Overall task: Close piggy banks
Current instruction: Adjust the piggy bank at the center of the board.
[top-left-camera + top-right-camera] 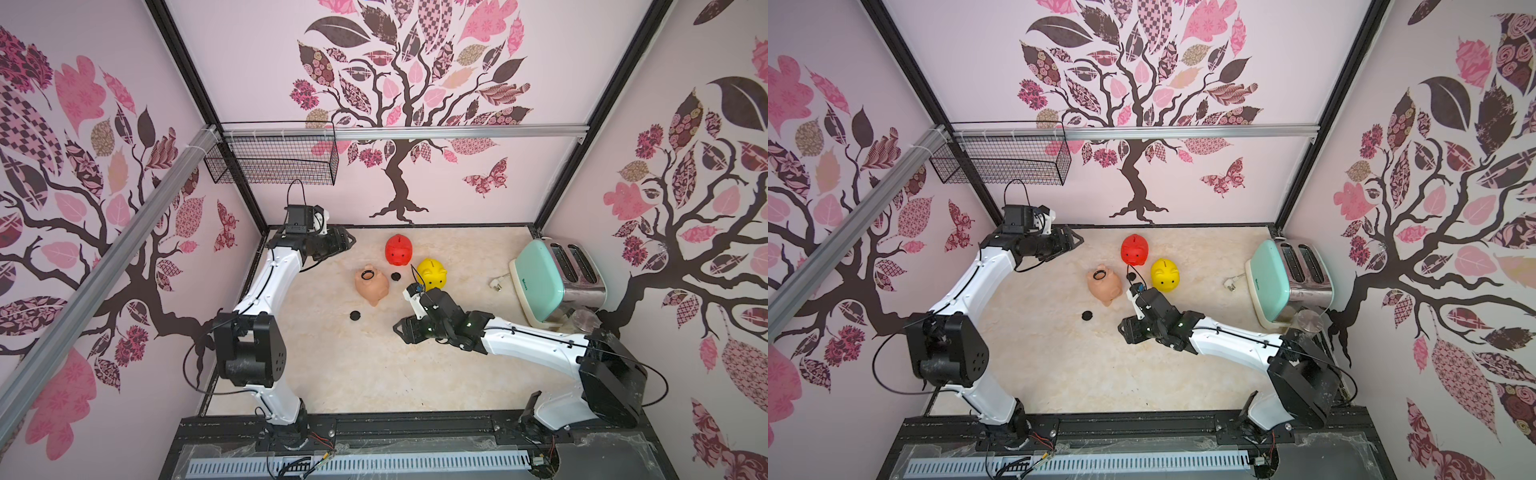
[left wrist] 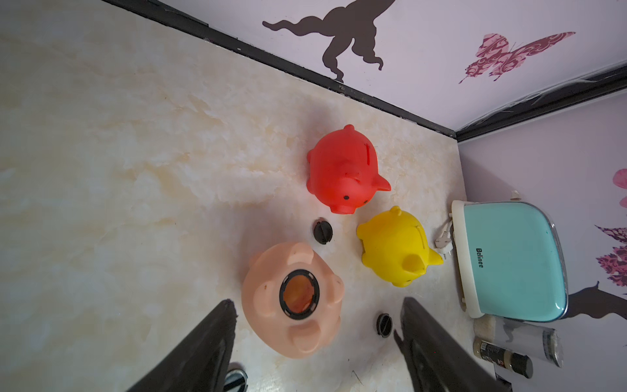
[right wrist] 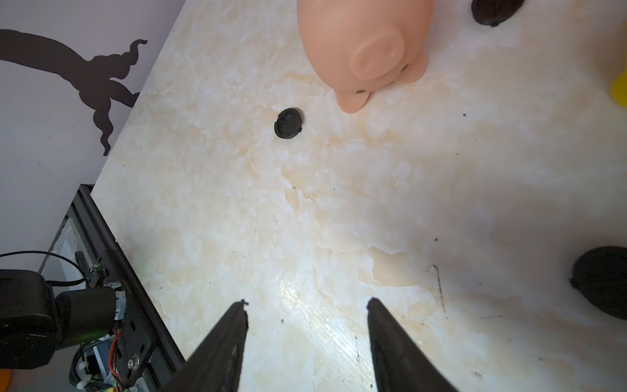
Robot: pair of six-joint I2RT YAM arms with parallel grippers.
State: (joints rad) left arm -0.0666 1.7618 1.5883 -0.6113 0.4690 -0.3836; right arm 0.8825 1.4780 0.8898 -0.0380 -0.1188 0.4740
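Three piggy banks stand mid-table in both top views. The peach-pink one [image 1: 372, 286] [image 2: 271, 315] lies belly up, and its round black-rimmed belly hole [image 2: 299, 294] is open. The red one [image 1: 399, 249] [image 2: 342, 169] and the yellow one [image 1: 432, 273] [image 2: 395, 247] stand upright, slots up. Two black plugs [image 1: 396, 276] [image 1: 354, 316] lie loose on the table beside the peach-pink pig. My left gripper [image 1: 352, 241] [image 2: 319, 302] hovers open at the back left, away from the pigs. My right gripper [image 1: 397, 328] [image 3: 307, 302] is open over bare table, in front of the pigs.
A mint-green toaster [image 1: 552, 282] with its plug cord stands at the right wall. A glass jar [image 1: 586, 320] and a spice bottle [image 2: 502, 356] sit beside it. A wire basket [image 1: 274, 158] hangs on the back left wall. A blurred dark round thing [image 3: 600, 281] lies near my right gripper.
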